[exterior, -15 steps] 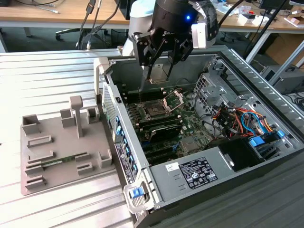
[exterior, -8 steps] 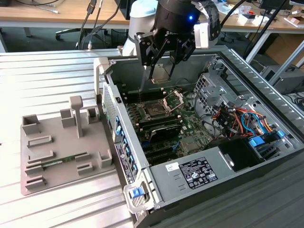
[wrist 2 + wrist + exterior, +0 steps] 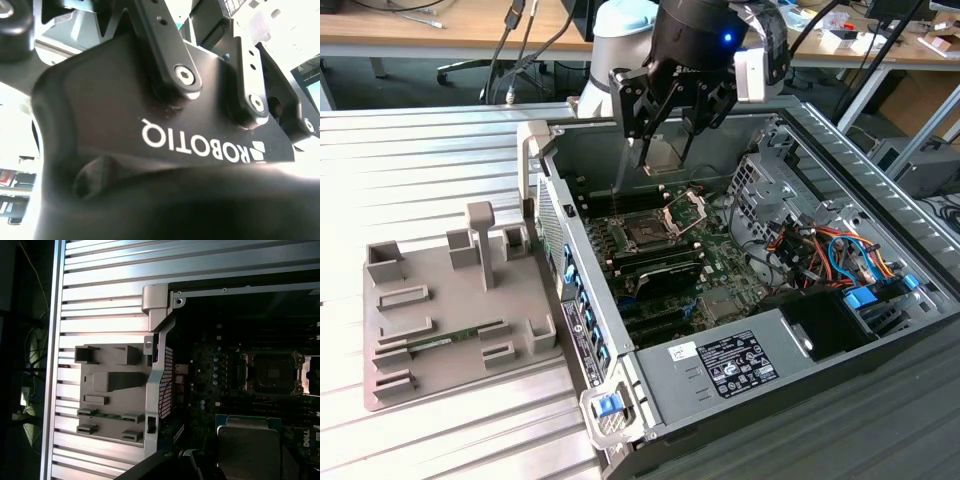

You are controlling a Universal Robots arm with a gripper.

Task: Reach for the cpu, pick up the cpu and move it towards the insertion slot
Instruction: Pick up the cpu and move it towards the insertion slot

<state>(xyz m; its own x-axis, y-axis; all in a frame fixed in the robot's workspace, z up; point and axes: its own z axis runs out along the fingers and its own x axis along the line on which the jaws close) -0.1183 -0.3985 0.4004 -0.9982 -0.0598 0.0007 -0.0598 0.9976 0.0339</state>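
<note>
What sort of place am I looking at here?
Probably a robotics lab or test workshop. An opened computer case lies on a ribbed metal table, a robot arm's claw hangs over its circuit board, and cable-strewn desks stand behind.

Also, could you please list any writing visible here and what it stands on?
White lettering, upside down, on the black metal end effector: a brand name, left unquoted.
Black rectangular label on the grey metal power supply box: too small to read.
Small white sticker beside it: too small to read.
</note>
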